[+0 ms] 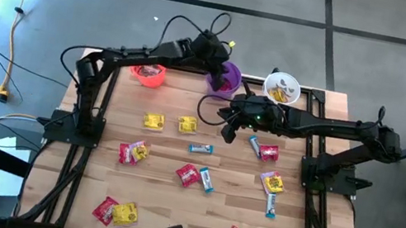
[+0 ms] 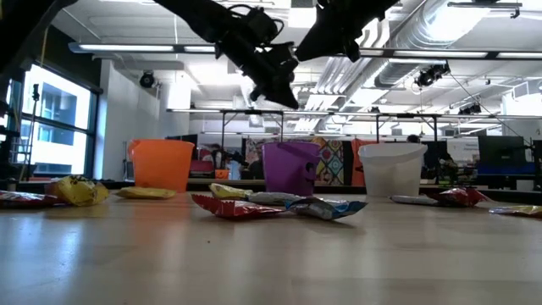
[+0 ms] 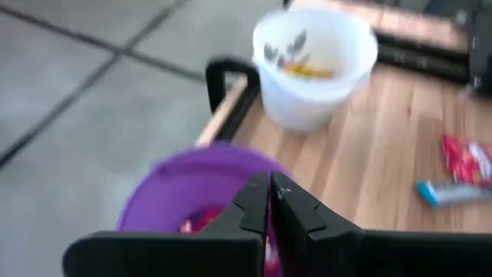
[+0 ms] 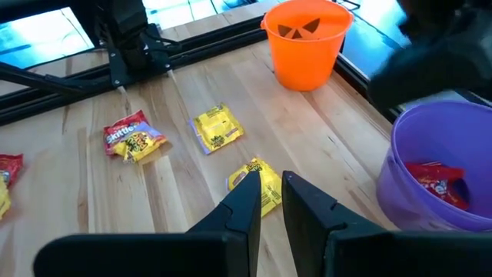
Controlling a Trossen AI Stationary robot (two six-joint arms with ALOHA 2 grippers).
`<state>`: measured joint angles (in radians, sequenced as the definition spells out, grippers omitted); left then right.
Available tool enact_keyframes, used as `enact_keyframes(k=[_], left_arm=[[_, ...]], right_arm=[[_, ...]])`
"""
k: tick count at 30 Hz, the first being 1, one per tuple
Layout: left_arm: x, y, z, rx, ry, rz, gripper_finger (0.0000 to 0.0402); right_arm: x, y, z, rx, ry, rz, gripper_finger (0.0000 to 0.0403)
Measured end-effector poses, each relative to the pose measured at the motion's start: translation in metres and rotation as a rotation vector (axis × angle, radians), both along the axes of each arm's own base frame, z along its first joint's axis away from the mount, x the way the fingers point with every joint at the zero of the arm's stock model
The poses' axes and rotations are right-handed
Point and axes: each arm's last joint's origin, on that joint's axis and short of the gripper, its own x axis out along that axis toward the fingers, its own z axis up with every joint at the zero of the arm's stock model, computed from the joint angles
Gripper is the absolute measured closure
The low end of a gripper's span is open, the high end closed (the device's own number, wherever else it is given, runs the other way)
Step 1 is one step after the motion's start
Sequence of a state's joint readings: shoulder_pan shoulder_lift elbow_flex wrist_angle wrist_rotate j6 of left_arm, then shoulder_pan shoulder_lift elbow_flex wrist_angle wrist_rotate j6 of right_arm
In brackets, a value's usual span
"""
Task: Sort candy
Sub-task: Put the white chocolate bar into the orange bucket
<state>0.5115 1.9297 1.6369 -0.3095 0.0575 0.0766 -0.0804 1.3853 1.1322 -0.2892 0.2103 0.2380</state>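
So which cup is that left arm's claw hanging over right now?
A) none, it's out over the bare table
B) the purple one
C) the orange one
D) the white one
B: in the high view the left gripper hangs above the purple cup, and the left wrist view shows that cup right under its closed fingers, red candy inside, the white cup off to the side.
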Motion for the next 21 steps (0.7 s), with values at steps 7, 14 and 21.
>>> enact_keyframes(k=[7, 14, 21], left_arm=[[0.000, -0.036, -0.038, 0.008, -0.144, 0.029, 0.0401], [-0.047, -0.084, -0.047, 0.016, -0.152, 0.029, 0.0401], [-0.114, -0.131, -0.046, -0.023, -0.188, 0.056, 0.0401]], right_arm=[[-0.001, 0.007, 0.002, -0.001, -0.007, 0.024, 0.0355], [-0.024, 0.013, 0.010, 0.058, 0.058, 0.003, 0.0355], [-0.067, 0.020, -0.007, 0.329, 0.399, -0.096, 0.0355]])
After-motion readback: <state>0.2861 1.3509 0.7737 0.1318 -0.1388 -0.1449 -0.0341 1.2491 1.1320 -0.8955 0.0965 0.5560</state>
